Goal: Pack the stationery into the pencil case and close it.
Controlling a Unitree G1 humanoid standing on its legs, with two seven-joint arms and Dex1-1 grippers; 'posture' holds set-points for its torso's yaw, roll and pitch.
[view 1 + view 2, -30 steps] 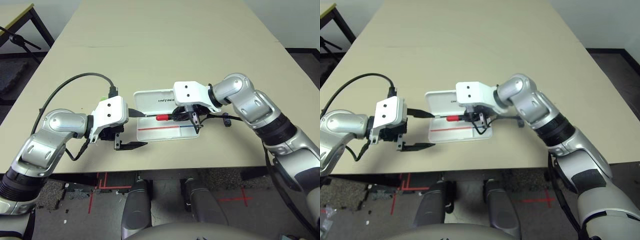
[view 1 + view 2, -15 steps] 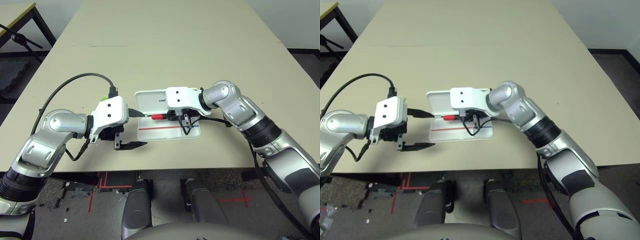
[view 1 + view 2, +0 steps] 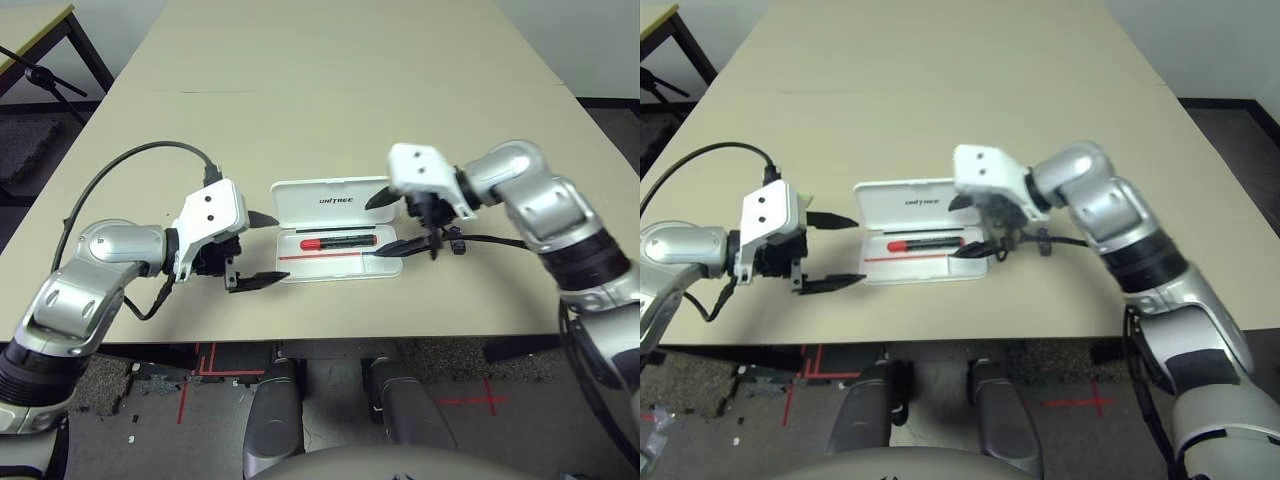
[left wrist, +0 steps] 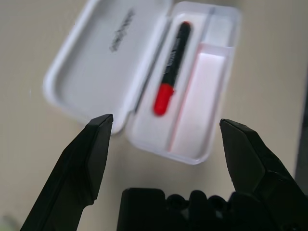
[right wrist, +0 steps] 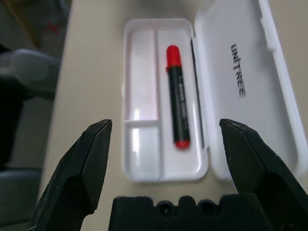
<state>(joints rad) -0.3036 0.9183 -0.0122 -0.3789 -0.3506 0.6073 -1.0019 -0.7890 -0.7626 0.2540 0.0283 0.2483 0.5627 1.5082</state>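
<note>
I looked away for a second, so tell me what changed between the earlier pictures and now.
The right gripper let go of the red marker, opened, and drew back to the right end of the pencil case. The marker now lies in the tray. The left gripper stayed open at the case's left end; the case stayed open.

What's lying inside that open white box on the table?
Inside the pencil case lies a red marker in the compartment nearest the hinge. A thin red-and-blue stripe of the tray runs alongside it. Nothing covers the tray.
</note>
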